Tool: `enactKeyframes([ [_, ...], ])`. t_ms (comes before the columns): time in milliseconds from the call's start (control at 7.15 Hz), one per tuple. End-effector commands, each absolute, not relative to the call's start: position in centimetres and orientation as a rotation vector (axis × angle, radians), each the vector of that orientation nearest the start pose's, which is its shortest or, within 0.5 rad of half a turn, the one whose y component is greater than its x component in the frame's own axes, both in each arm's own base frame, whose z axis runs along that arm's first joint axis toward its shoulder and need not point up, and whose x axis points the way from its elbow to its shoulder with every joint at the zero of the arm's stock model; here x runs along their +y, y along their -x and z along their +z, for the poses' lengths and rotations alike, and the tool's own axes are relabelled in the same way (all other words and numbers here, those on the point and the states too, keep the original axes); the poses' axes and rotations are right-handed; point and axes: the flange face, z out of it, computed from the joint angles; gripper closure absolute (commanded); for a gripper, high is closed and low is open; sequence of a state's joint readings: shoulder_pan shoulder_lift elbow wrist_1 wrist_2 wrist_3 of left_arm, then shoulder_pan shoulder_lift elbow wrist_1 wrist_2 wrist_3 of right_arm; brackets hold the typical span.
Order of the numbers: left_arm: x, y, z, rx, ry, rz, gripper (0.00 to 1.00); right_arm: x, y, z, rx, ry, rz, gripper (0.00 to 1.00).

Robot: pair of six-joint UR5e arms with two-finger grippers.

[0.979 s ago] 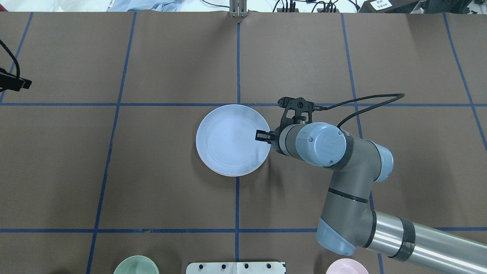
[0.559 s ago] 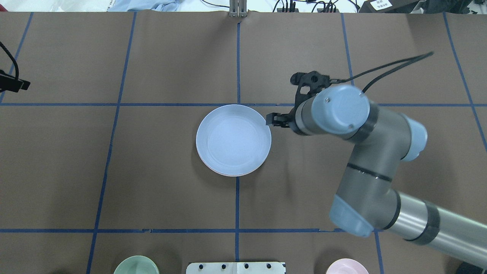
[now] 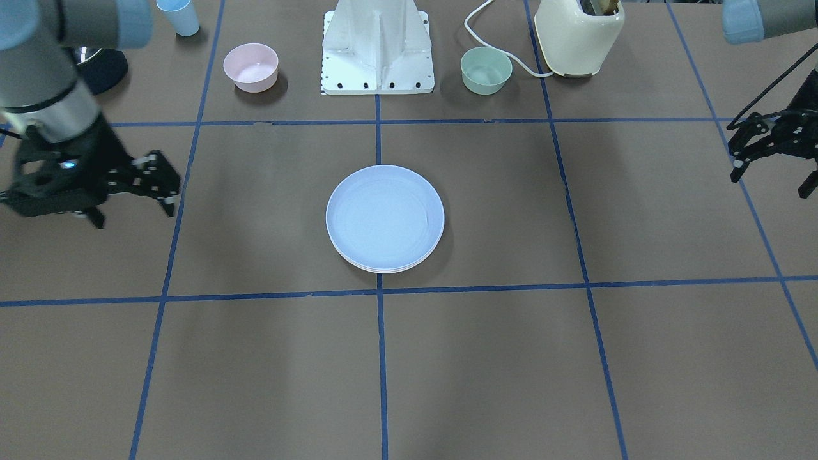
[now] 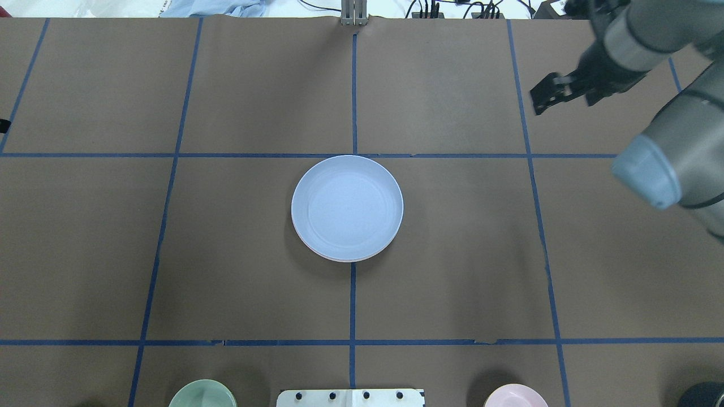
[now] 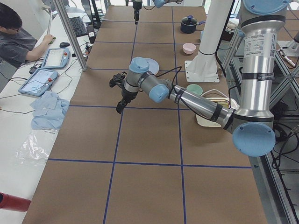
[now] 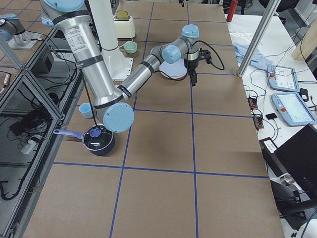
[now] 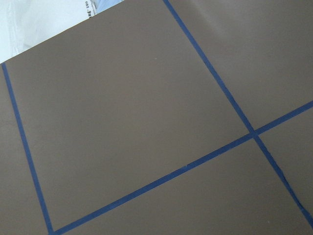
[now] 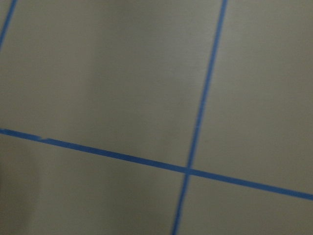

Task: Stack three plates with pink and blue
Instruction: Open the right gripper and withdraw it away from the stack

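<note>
Stack [image 3: 385, 267] of plates at the centre of the worktop [image 4: 226, 254], 2 tools well apart from it.
The blue plate [image 4: 347, 206] lies on top. Paler rims [image 4: 315, 255] show just beneath it, pinkish from overhead. The right tool [image 3: 134, 212] and left tool [image 3: 771, 180] hang above opposite sides of the worktop, each with jaws spread wide and holding nothing.

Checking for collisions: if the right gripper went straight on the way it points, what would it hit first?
Probably bare table: the right gripper points downward, and its wrist view shows only brown surface and tape, well clear of the plates.
</note>
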State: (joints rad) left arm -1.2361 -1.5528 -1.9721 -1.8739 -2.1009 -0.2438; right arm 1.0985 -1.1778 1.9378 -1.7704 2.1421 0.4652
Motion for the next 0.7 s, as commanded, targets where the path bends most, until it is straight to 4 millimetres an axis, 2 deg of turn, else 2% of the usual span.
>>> enactKeyframes([
  [0,-49.2,-7.3,48.0,0.658,-0.430,0.236,0.00,-55.8,4.4,37.8,-0.704,-0.213,-0.338,0.00],
  [140,-49.9,-3.9,49.9,0.630,-0.427,0.192,0.00,-54.3,0.0,42.3,-0.699,-0.199,-0.380,0.00],
  [280,-50.3,-0.1,51.5,0.588,-0.449,0.206,0.00,-51.1,-2.8,48.0,-0.695,-0.138,-0.350,0.00],
  [420,-50.3,3.9,54.8,0.557,-0.410,0.207,0.00,-48.0,-4.1,52.2,-0.693,-0.084,-0.310,0.00],
  [559,-49.7,7.4,57.3,0.581,-0.384,0.250,0.00,-44.9,-4.3,57.1,-0.700,-0.005,-0.272,0.00],
])
